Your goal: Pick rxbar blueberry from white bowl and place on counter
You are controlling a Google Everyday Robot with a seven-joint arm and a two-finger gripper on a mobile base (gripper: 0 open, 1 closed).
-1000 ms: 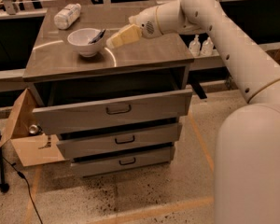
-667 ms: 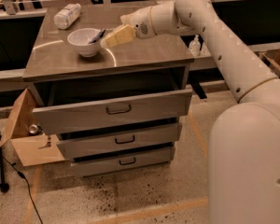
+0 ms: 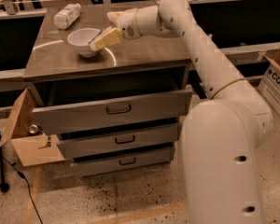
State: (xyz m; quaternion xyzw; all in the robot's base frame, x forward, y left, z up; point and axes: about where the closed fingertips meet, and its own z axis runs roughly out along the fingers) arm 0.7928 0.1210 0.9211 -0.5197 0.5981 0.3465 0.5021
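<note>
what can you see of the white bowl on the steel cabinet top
The small round white bowl looks glossy, ceramic or plastic, with a narrow foot. It stands upright on the brushed-steel grey cabinet top, toward the left, apart from the white plastic bottle lying behind it. The robot's tan-tipped gripper reaches over the bowl's right rim and covers that side. I cannot tell whether it touches the bowl. What lies inside is not clear.
</note>
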